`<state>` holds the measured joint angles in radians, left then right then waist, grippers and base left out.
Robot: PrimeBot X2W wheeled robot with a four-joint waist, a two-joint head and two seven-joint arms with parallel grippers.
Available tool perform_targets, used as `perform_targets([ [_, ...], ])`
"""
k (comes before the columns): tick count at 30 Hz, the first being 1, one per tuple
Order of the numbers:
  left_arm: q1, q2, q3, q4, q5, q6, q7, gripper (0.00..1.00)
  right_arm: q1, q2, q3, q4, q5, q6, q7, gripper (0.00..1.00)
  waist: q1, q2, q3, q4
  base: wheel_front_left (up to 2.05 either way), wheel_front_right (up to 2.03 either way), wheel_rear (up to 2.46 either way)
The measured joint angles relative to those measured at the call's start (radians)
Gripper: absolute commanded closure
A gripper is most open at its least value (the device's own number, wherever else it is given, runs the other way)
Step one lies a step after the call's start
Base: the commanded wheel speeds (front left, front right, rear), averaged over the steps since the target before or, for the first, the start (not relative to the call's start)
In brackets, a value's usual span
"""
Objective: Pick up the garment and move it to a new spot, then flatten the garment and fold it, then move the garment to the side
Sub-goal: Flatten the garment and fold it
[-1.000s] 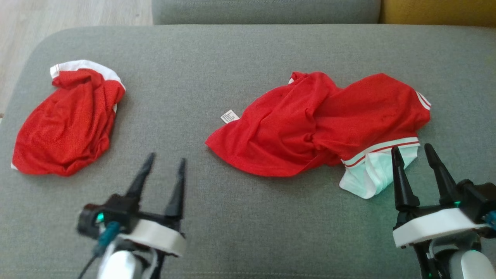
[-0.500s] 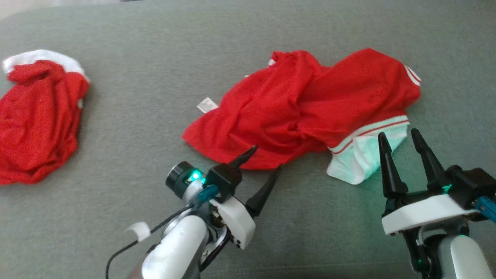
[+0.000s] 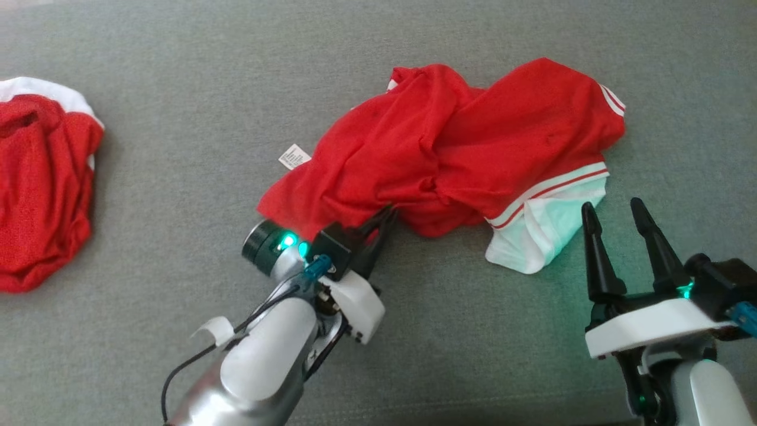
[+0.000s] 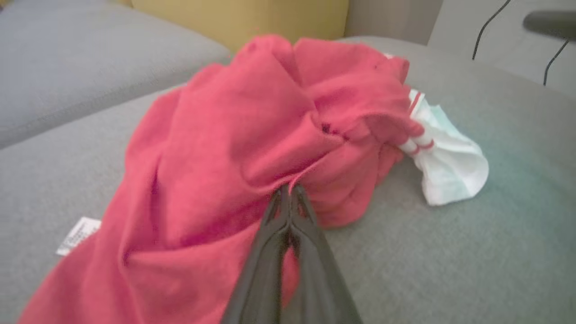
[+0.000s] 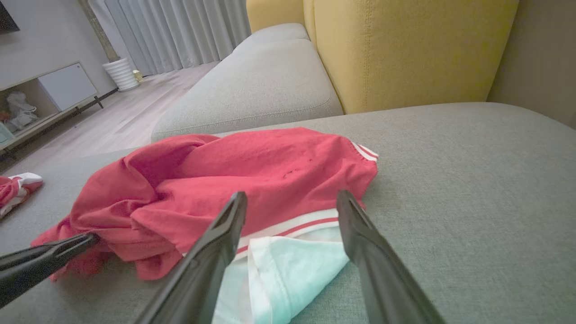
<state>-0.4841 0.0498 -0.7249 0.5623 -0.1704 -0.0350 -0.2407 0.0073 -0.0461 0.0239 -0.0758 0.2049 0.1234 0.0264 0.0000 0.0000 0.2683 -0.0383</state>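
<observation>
Finding: the task stood at its opening step. The red garment (image 3: 473, 154) lay crumpled and twisted on the grey sofa seat (image 3: 177, 89), spread from the centre of the head view towards 2 o'clock. Its white label (image 3: 294, 157) stuck out at the 9 o'clock end and a white panel (image 3: 544, 231) spilled out at 4 o'clock.

The left pincer (image 3: 384, 216) was at the garment's 6 o'clock edge. In the left wrist view the left pincer (image 4: 288, 191) had its fingers pressed together on a fold of red cloth, so a grasp appeared to have been made. No part of the cloth was seen raised clear of the seat.

The right pincer (image 3: 612, 207) stood with its fingers spread, holding nothing, just beside the white panel at 4 o'clock of the garment. In its own wrist view the right pincer (image 5: 290, 198) showed the panel between and beyond its fingers.

A second red garment (image 3: 41, 189) lay bunched, well apart, at 9 o'clock.

Assessment: the pick-up was judged begun, not completed. Outstanding were the lift, the move to a new spot, the flattening, the fold and the final move aside
</observation>
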Motion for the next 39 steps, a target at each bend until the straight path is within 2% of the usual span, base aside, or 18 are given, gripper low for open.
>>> perform_targets([
  [5,0.011,0.021,0.027,-0.208,0.001,0.002,-0.008,1.00,0.000,0.000,-0.010,0.011,0.016,0.000,0.000,0.00,0.0000,0.0000,-0.008,0.024,0.00,0.00,0.00],
  [10,0.059,0.084,0.077,-0.461,0.010,0.018,-0.009,1.00,0.000,0.000,-0.013,0.021,0.024,0.000,0.000,0.00,0.0000,0.0000,-0.018,0.042,0.00,0.00,0.00],
  [13,0.103,0.119,0.112,-0.558,0.010,0.027,-0.010,1.00,0.000,0.000,-0.014,0.026,0.024,0.000,0.000,0.00,0.0000,0.0000,-0.023,0.047,0.00,0.00,0.00],
  [18,0.177,0.171,0.188,-0.626,-0.009,0.060,-0.016,1.00,0.000,0.000,-0.019,0.032,0.034,0.000,0.000,0.00,0.0000,0.0000,-0.026,0.046,0.00,0.00,0.00],
  [23,0.276,0.206,0.269,-0.553,-0.088,0.080,-0.016,1.00,0.000,0.000,-0.031,0.037,0.034,0.000,0.000,0.00,0.0000,0.0000,-0.025,0.047,0.00,0.00,0.00],
  [24,0.289,0.205,0.281,-0.520,-0.109,0.079,-0.016,0.88,0.000,0.000,-0.031,0.038,0.035,0.000,0.000,0.00,0.0000,0.0000,-0.024,0.048,0.00,0.00,0.00],
  [25,0.296,0.204,0.289,-0.483,-0.130,0.079,-0.016,0.16,0.000,0.000,-0.032,0.039,0.036,0.000,0.000,0.00,0.0000,0.0000,-0.023,0.050,0.00,0.00,0.00],
  [26,0.299,0.202,0.293,-0.446,-0.148,0.075,-0.016,0.00,0.000,0.000,-0.032,0.040,0.040,0.000,0.000,0.00,0.0000,0.0000,-0.023,0.052,0.00,0.00,0.00],
  [32,0.296,0.164,0.341,-0.328,-0.175,0.062,-0.016,0.00,0.000,0.000,-0.032,0.041,0.034,0.000,0.000,0.00,0.0000,0.0000,-0.029,0.062,0.00,0.00,0.00],
  [39,0.307,0.136,0.437,-0.376,-0.152,0.091,-0.016,0.00,-0.007,0.000,-0.035,0.016,-0.024,0.000,-0.011,0.00,0.0000,0.0000,-0.061,0.074,0.00,0.00,0.00],
])
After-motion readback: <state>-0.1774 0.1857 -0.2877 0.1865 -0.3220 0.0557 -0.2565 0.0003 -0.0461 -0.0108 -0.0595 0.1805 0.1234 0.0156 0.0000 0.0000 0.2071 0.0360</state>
